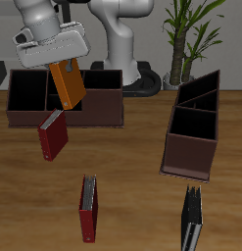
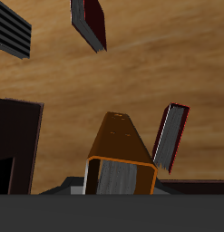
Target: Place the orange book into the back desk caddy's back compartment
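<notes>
The tool (image 1: pixel 62 61) grips the orange book (image 1: pixel 69 85), holding it tilted in the air just in front of the back desk caddy (image 1: pixel 93 106), above a dark-red book (image 1: pixel 53 135)

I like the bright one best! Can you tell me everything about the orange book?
The orange book is small, with a bright-orange hard cover and a pale, greyish page edge, seen best in the wrist view. The gripper holds it by one end, so it hangs tilted in the air, touching nothing else. It hangs in front of the back desk caddy, above a dark-red book.
</notes>
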Controlling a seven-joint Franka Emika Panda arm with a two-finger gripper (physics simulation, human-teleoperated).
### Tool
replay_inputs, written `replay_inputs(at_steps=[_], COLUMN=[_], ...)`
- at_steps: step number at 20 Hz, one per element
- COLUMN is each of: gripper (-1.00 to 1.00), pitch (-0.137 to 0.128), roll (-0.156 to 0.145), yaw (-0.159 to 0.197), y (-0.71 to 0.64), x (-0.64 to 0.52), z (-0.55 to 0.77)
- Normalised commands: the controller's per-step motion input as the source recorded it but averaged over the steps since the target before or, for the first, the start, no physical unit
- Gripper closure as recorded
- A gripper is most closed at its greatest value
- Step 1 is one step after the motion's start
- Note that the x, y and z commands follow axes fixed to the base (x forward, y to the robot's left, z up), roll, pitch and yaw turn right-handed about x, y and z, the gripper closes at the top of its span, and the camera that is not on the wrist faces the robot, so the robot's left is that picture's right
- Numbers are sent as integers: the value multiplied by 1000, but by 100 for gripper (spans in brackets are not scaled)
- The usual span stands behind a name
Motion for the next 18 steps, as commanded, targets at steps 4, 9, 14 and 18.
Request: replay_inputs(at_steps=[4,9,14,18], gripper=[100,100,100,100], pitch=[-71,-118,-5,12], roll=[19,-59,-9,-29], yaw=[-105,-95,-30,32], y=[-417,-871,-326,-165], x=[-240,-400,-163,-204], z=[104,80,-67,-125])
